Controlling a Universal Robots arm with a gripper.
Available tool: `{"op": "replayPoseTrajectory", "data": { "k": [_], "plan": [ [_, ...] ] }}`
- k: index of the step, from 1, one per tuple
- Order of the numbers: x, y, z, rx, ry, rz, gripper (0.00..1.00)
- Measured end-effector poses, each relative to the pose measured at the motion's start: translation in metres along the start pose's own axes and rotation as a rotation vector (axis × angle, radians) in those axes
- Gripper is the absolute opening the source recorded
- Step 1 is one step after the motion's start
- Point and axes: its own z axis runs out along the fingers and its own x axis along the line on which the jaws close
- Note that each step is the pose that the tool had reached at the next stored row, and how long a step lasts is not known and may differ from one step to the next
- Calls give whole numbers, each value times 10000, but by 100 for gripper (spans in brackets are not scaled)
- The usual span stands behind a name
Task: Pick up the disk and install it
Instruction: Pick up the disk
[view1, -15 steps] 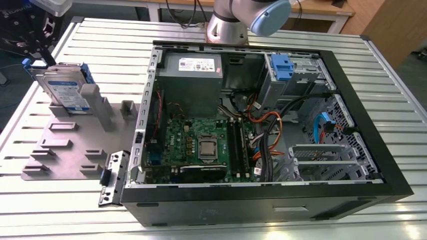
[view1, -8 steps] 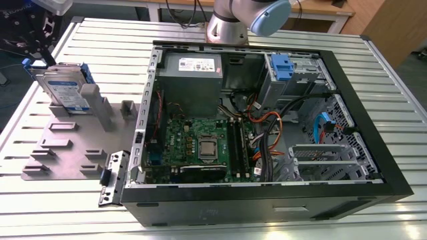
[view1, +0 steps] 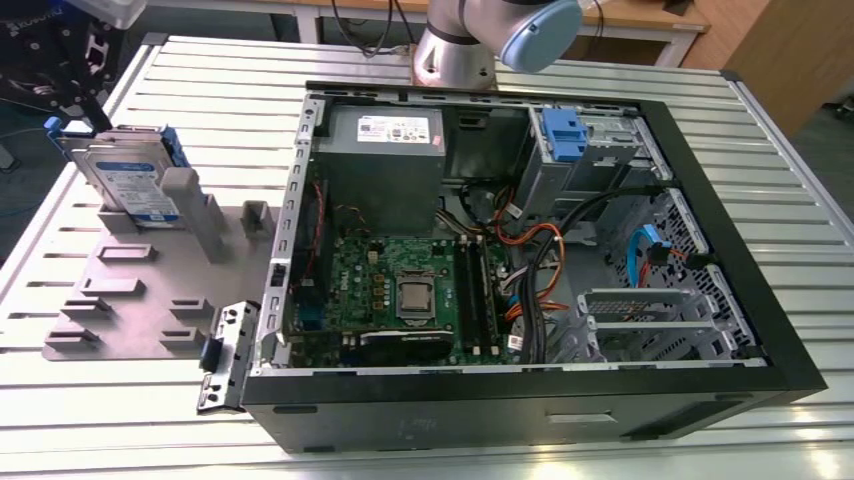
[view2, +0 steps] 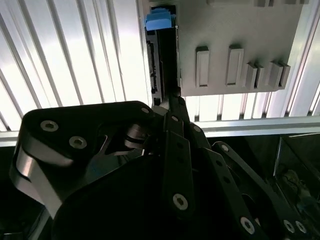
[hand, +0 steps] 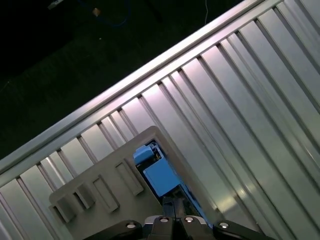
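The disk (view1: 134, 175) stands on edge in a slot of the grey fixture plate (view1: 127, 300), on the exterior view's left beside the open computer case. It is a silver drive with a white-and-blue label in a bright blue carrier. In the second wrist view the disk (view2: 160, 60) is seen edge-on with its blue tab, at the tip of my gripper (view2: 173, 98). In the first wrist view the blue carrier of the disk (hand: 160, 176) lies directly at my gripper's fingertips. My gripper is closed on the disk's carrier, still in its slot.
The open computer case (view1: 534, 400) lies on the slatted metal table (view1: 200, 80), with motherboard, cables and a grey drive cage (view1: 647, 315). A smaller blue bracket (view1: 565, 135) sits in the case's far corner. The fixture has several upright grey blocks (view2: 235, 62). The arm's base (view1: 454, 55) stands behind the case.
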Motion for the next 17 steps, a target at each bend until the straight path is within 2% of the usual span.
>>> {"op": "replayPoseTrajectory", "data": {
  "k": [17],
  "plan": [
    [0,0,0,-33,74,-1911,11]
  ]
}}
